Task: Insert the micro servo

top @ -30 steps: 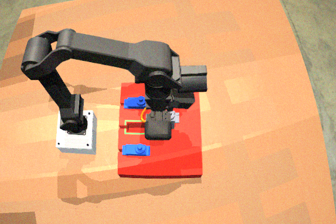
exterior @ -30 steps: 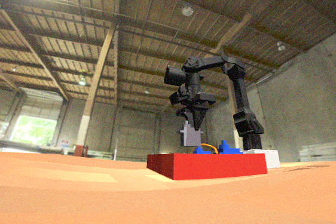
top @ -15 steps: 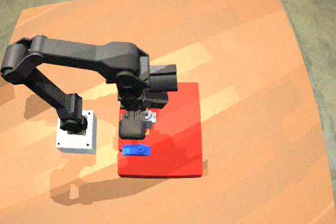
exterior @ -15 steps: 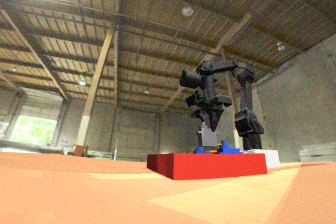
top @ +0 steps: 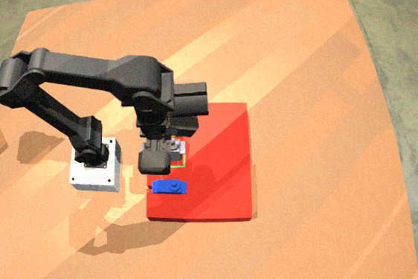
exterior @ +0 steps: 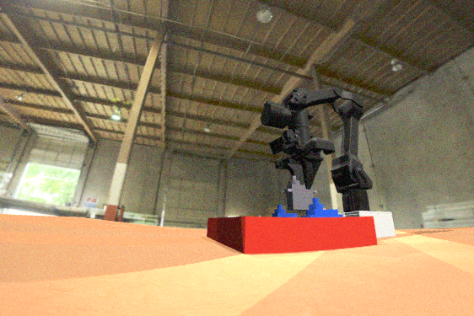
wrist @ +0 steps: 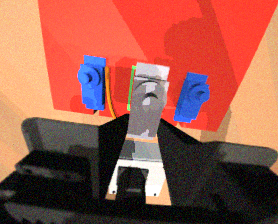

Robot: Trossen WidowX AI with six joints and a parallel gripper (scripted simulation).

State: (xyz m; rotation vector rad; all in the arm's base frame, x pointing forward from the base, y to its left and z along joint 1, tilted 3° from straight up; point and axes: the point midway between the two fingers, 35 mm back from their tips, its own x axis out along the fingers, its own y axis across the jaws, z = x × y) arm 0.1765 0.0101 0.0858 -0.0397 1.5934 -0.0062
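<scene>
Black, my gripper (top: 158, 156) (exterior: 300, 179) (wrist: 143, 119) hides much of the green-marked pocket (top: 184, 161) (wrist: 131, 89) from above. In the exterior view, my fingers clamp the grey servo (top: 177, 146) (exterior: 301, 195) (wrist: 148, 95) above the red deck (top: 219, 182) (exterior: 308, 233) (wrist: 66, 58). At the wrist, the servo covers the pocket's right part.

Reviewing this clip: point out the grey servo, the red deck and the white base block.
Grey servo (exterior: 302, 197) (wrist: 146, 112): exterior, wrist; its body.
Red deck (top: 223, 182) (exterior: 309, 234) (wrist: 70, 30): top, wrist, its upper face; exterior, a side wall.
White base block (top: 79, 176) (exterior: 383, 223) (wrist: 154, 187): all views; its bare surface.

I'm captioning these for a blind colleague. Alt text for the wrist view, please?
Black fingers grip a grey servo above a red deck, partly covering a green pocket outline. A blue servo sits on either side.
</scene>
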